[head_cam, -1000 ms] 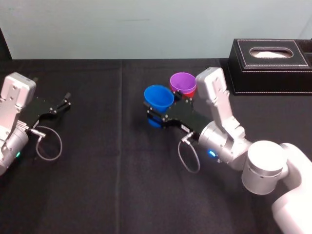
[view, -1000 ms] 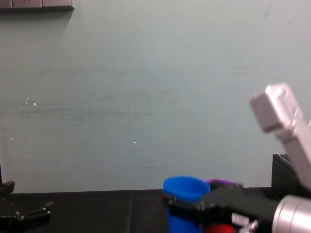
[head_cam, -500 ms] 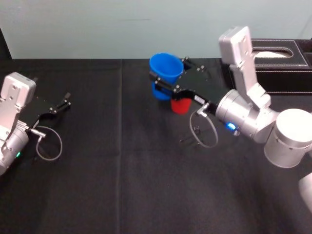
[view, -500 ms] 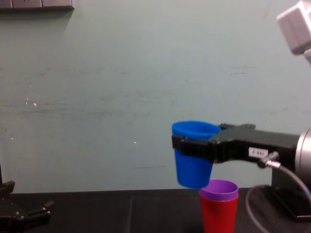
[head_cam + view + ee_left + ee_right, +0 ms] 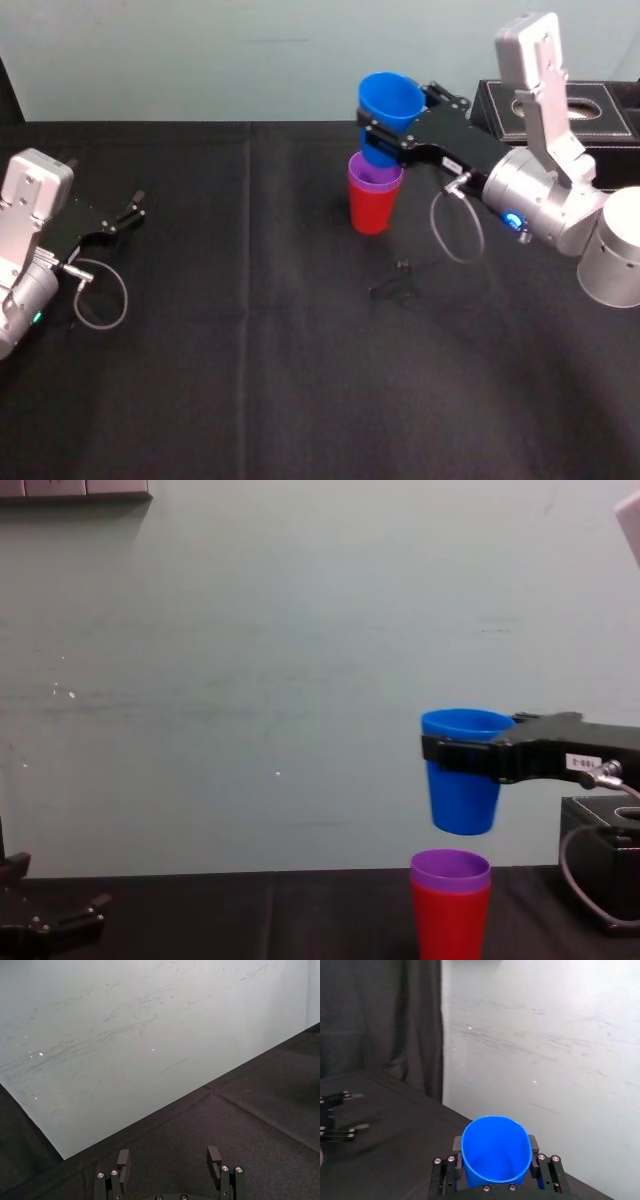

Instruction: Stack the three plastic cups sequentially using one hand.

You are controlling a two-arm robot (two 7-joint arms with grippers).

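The red cup (image 5: 371, 211) (image 5: 450, 927) stands upright on the black table with the purple cup (image 5: 373, 176) (image 5: 451, 870) nested inside it. Directly above them hangs the blue cup (image 5: 386, 108) (image 5: 461, 782) (image 5: 496, 1151), upright and clear of the purple rim. My right gripper (image 5: 392, 124) (image 5: 462, 754) (image 5: 496, 1161) is shut on the blue cup, one finger on each side just below its rim. My left gripper (image 5: 137, 205) (image 5: 170, 1161) is held open and empty above the table at the far left.
A black stitched tissue box (image 5: 600, 105) (image 5: 595, 860) stands at the back right, just behind the right arm. A grey cable loop (image 5: 458, 228) hangs from the right wrist beside the stack. A pale wall (image 5: 250, 680) closes off the table's far edge.
My right gripper has lifted the blue cup off the table and carried it right, from beside the purple-in-red stack to straight above it. The left arm has not moved.
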